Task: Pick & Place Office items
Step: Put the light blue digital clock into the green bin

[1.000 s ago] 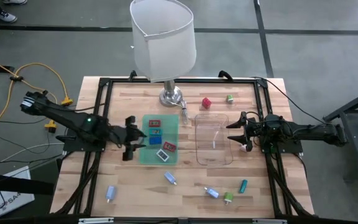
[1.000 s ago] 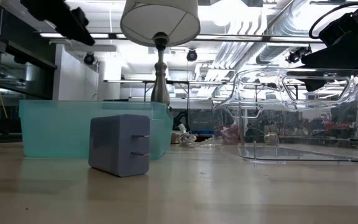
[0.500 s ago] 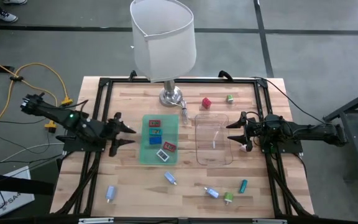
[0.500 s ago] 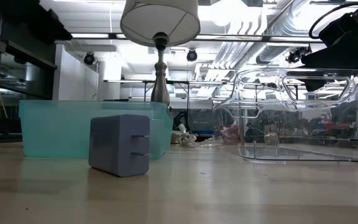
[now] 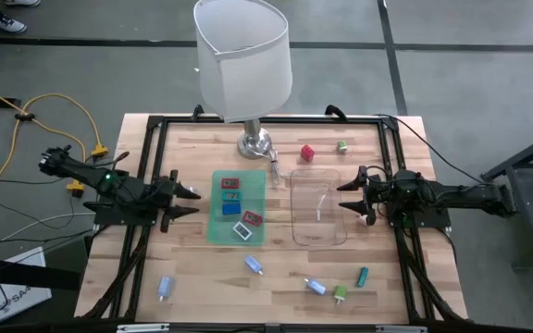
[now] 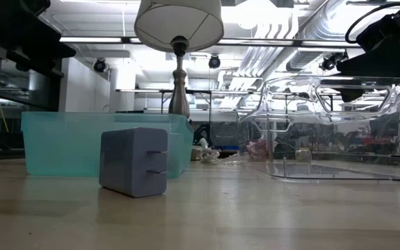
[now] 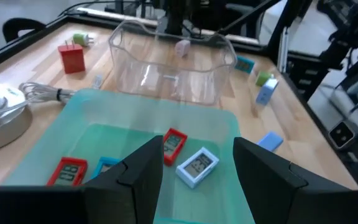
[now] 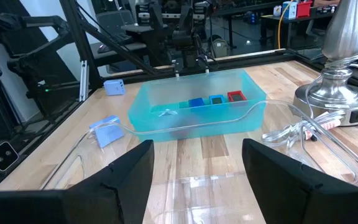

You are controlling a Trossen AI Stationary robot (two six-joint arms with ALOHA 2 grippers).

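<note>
The office items are small coloured pieces. Red, blue and white ones lie in the teal translucent bin [image 5: 237,205], where a red one [image 7: 174,142] and a white one [image 7: 197,165] show close up. Loose on the wood are a red block [image 5: 307,153], a green piece [image 5: 341,146], light blue pieces [image 5: 254,265] [image 5: 165,288] [image 5: 315,287] and a teal one [image 5: 363,275]. My left gripper [image 5: 181,198] hangs open just left of the bin. My right gripper [image 5: 345,194] waits open at the right side of the clear tray [image 5: 317,205].
A lamp with a white shade [image 5: 243,55] and a metal base [image 5: 255,144] stands at the far side, its cord beside the clear tray. A black frame [image 5: 146,166] rims the table. A grey-blue plug block [image 6: 134,161] stands before the bin in the low view.
My left gripper has drawn back from the bin's left edge toward the table's left edge and stayed open. In the low view its dark arm has slid out toward the picture's left. The right arm and the items have kept still.
</note>
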